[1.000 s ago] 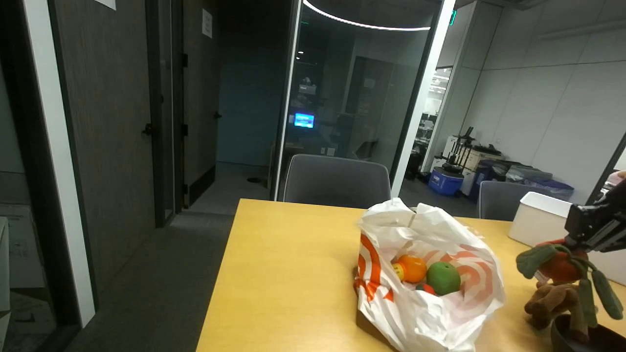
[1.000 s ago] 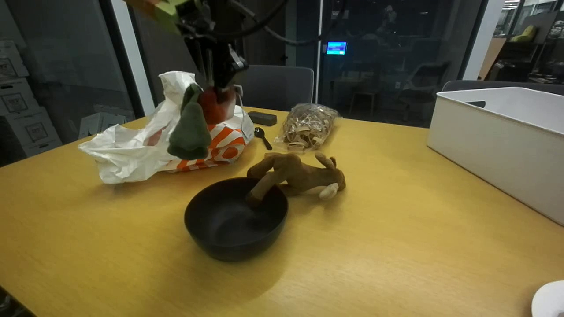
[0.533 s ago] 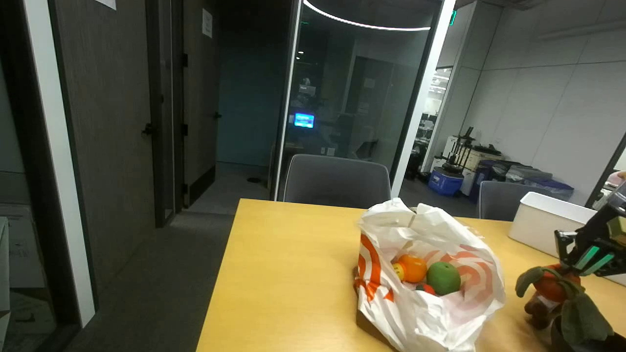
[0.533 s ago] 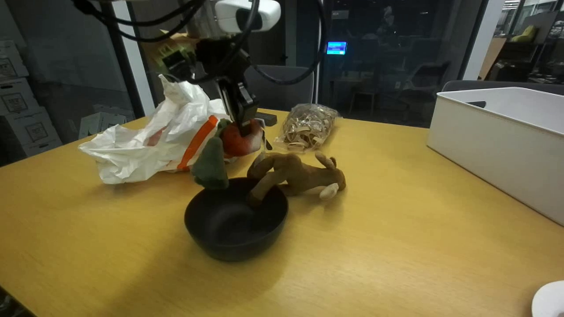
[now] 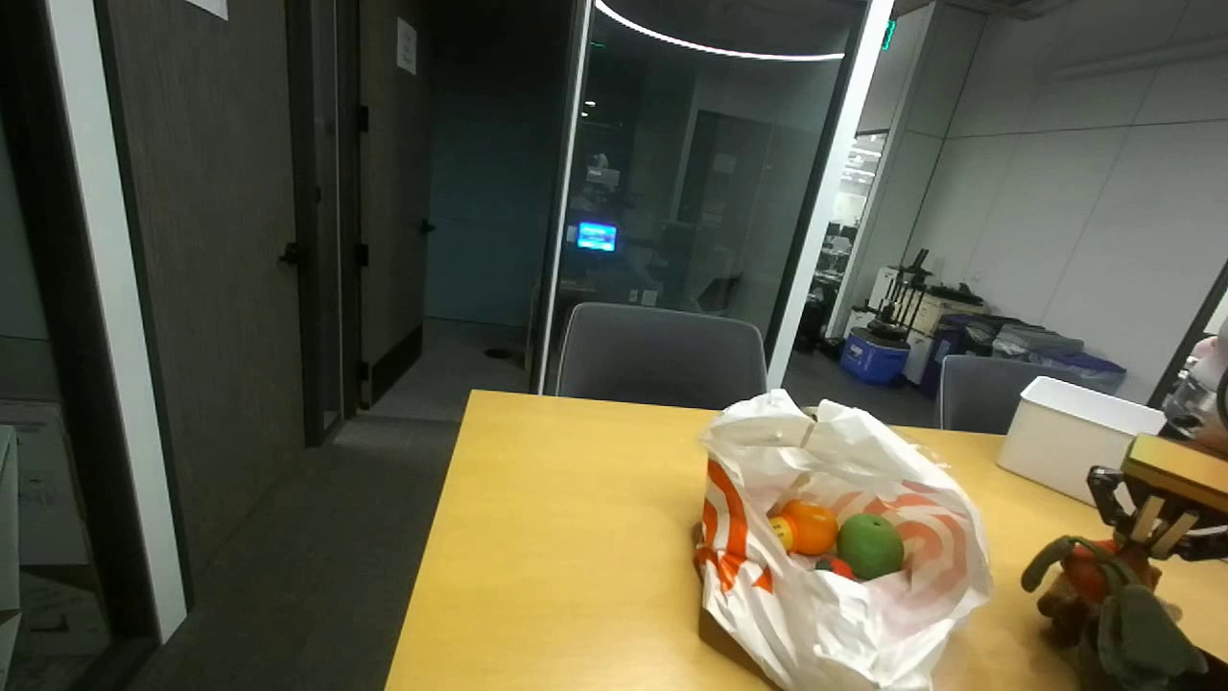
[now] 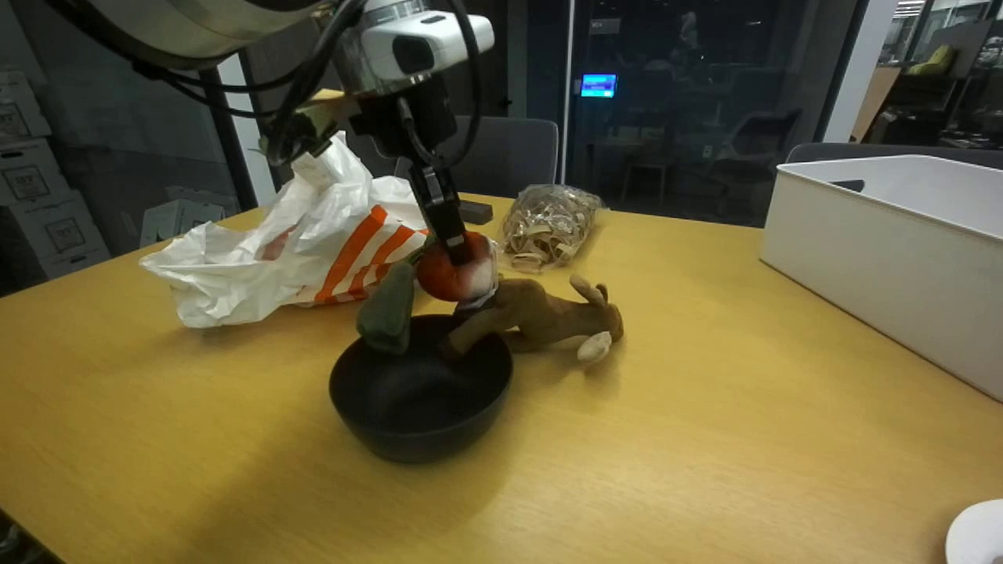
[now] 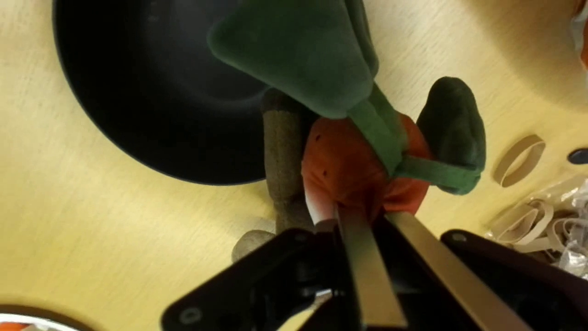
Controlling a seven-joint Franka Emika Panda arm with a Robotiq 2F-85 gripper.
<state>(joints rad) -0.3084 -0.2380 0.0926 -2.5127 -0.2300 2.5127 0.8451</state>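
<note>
My gripper [image 7: 371,214] is shut on a red and white plush vegetable [image 7: 344,158], its fingertips pinching the red cloth. Green leaves [image 7: 303,55] flop from the toy, and a leaf [image 6: 388,309] hangs over the far-left rim of a black bowl [image 6: 415,415]. Behind that bowl lies a brown plush animal [image 6: 548,317], with one leg draped over the rim into it. The red body hangs just above the brown animal's rear end; whether they touch I cannot tell. In an exterior view the gripper [image 5: 1142,545] and the red toy [image 5: 1089,576] show at the right edge.
A white and orange bag [image 6: 313,243] lies beside the arm, with toy fruit such as an orange [image 5: 811,526] and a green one [image 5: 870,545] inside. Further back are a clear bag of tan bands [image 6: 552,227] and a dark block [image 6: 474,211]. A white bin [image 6: 878,251] stands right.
In an exterior view my gripper has come down and rightward with the plush vegetable, from in front of the bag to the bowl's far rim. The brown animal has shifted slightly right.
</note>
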